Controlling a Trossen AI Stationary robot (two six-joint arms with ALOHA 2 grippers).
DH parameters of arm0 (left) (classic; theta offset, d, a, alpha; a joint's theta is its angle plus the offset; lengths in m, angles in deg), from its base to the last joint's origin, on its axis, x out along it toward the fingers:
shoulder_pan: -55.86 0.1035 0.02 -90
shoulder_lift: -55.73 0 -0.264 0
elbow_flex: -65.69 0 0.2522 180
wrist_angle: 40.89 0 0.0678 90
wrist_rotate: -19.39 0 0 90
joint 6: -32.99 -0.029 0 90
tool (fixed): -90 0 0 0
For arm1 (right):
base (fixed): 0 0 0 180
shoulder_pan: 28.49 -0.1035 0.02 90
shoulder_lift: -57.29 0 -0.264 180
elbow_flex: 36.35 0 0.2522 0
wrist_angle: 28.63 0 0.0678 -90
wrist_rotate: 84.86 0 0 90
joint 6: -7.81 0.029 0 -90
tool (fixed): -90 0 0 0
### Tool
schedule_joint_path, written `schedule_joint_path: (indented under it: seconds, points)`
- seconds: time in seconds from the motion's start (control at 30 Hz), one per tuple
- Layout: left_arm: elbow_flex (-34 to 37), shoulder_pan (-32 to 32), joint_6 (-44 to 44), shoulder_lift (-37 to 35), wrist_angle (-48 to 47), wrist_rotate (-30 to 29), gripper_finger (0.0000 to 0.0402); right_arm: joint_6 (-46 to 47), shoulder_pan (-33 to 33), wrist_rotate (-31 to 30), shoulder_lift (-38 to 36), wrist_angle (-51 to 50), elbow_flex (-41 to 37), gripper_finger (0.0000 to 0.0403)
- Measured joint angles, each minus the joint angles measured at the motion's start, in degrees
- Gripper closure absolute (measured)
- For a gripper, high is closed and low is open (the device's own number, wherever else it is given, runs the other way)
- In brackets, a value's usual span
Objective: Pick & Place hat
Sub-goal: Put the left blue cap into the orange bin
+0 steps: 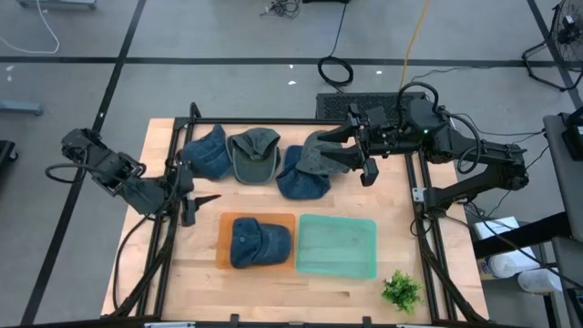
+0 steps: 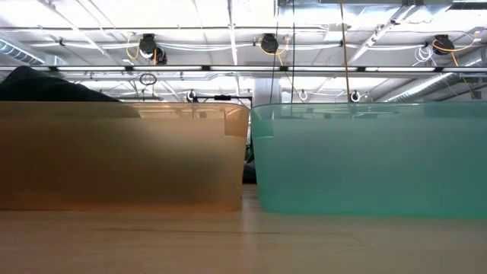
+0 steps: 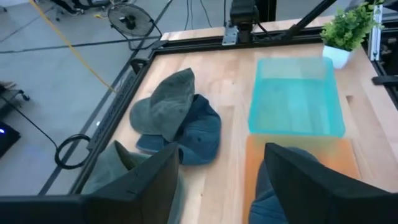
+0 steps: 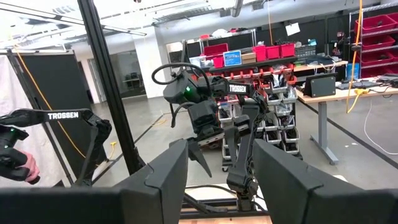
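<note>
Four caps lie in a row near the table's far edge: a blue one (image 1: 208, 155), an olive-grey one (image 1: 253, 155), another blue one (image 1: 301, 179) and a grey one (image 1: 319, 150) (image 3: 165, 106) that leans on the blue cap (image 3: 199, 134). One more blue cap (image 1: 258, 241) sits in the orange bin (image 1: 225, 253). My right gripper (image 1: 351, 150) (image 4: 221, 180) is open and held up over the grey cap's right edge. Its wrist view shows the room, my left arm and a strip of the table's edge. My left gripper (image 1: 200, 208) (image 3: 217, 186) is open and empty at the table's left, beside the orange bin.
A teal bin (image 1: 337, 246) (image 3: 295, 99) (image 2: 373, 160) stands right of the orange bin (image 2: 122, 156). A small potted plant (image 1: 401, 290) (image 3: 348, 28) sits at the near right corner. Black frame rails (image 1: 168, 228) run along the table's sides. Bare wood shows in front of the bins.
</note>
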Motion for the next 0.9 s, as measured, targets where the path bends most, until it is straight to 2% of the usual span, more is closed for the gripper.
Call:
schedule_joint_path:
  seconds: [0.2,0.57,0.9]
  points:
    - [0.0,0.02,0.01,-0.02,-2.82,-0.44,0.0166,0.03,-0.01,0.0,0.0,0.0,0.0,0.0232]
    - [0.0,4.26,16.31,1.47,-17.49,0.61,0.0188,0.03,-0.01,0.0,0.0,-0.39,0.0,0.0232]
    - [0.02,11.07,26.85,5.66,-30.64,1.19,0.0171,0.03,0.0,0.02,-0.02,-4.6,0.0,0.0231]
